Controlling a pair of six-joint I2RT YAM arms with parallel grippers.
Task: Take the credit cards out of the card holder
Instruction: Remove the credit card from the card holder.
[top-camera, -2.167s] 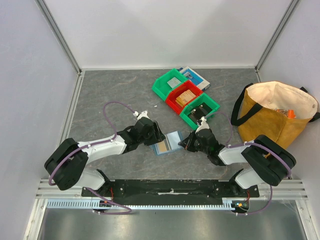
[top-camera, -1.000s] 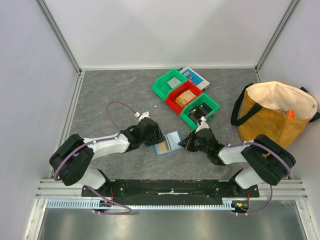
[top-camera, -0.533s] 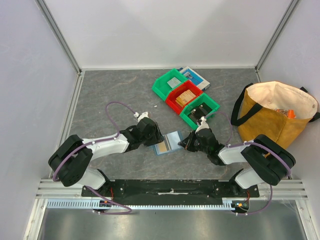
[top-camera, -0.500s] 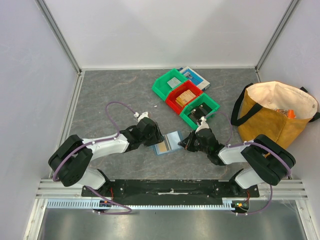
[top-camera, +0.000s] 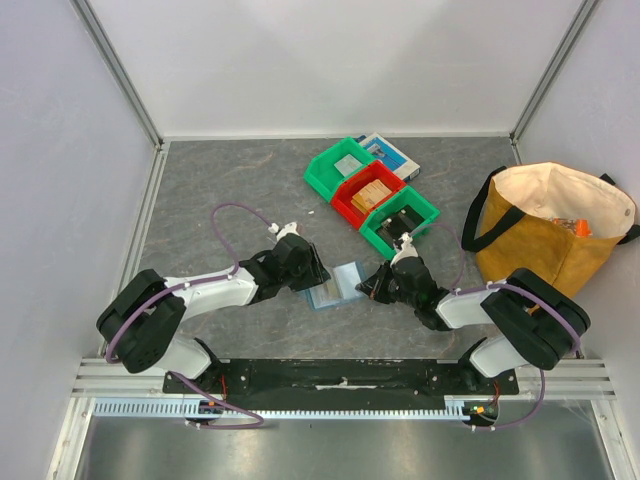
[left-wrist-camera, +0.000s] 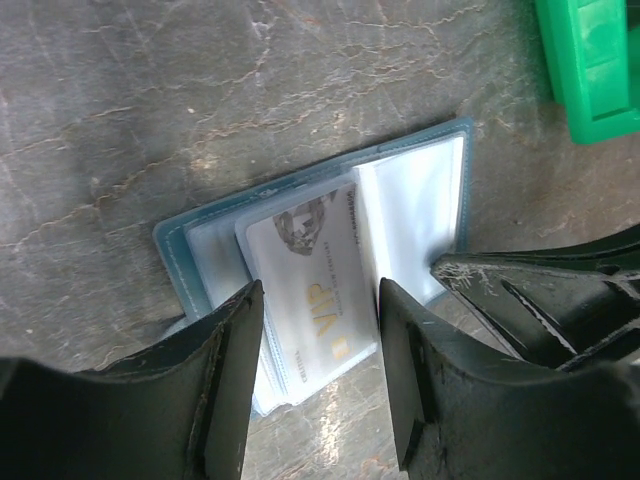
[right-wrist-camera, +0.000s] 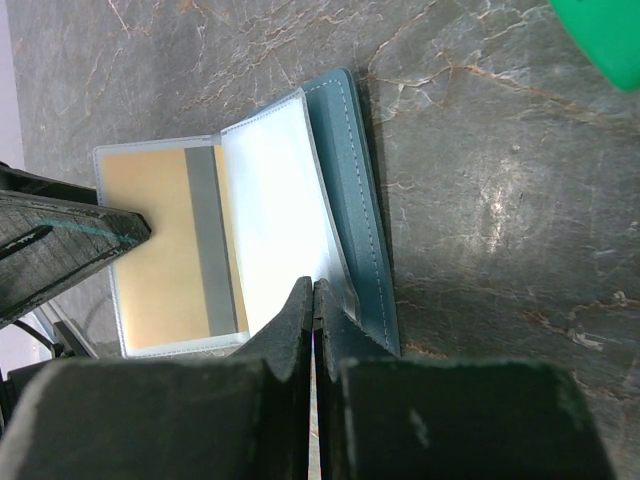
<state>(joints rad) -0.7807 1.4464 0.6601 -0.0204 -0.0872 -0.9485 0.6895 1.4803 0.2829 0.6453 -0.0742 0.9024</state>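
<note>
Top view
- Bins: three in a diagonal row, upper centre-right. The upper green bin (top-camera: 318, 176) holds a flat grey piece, the red bin (top-camera: 342, 205) holds tan blocks, and the lower green bin (top-camera: 430, 212) holds something dark I cannot identify.
- Tote bag (top-camera: 530, 255): right edge, mouth open, with an orange item (top-camera: 583, 228) showing inside.
- Flat box (top-camera: 396, 152): blue and white, just behind the upper green bin.
- Card holder (top-camera: 335, 286): centre of frame, lying open on the table (top-camera: 230, 190) between the two grippers.
- Left gripper (top-camera: 308, 280): over the holder's left half.
- Right gripper (top-camera: 372, 288): at the holder's right edge.

Left wrist view
- Holder contents: a pale card (left-wrist-camera: 305, 270) printed "VIP" sits in a clear sleeve on the left half. The right-hand sleeve (left-wrist-camera: 415, 215) looks empty.
- Left gripper state: fingers (left-wrist-camera: 228, 385) spread, one on each side of the card. I cannot tell whether they touch it.

Right wrist view
- Holder contents: a tan card (right-wrist-camera: 160, 240) with a grey stripe lies in the far-left sleeve.
- Right gripper state: fingers (right-wrist-camera: 292, 330) pressed together at the near edge of the clear sleeve. I cannot tell whether the sleeve is pinched.

Change from half a second earlier
- Top view: the tan face at the holder's lower left no longer shows, and that spot now reads pale.
- Arms: both are roughly where they were.
</note>
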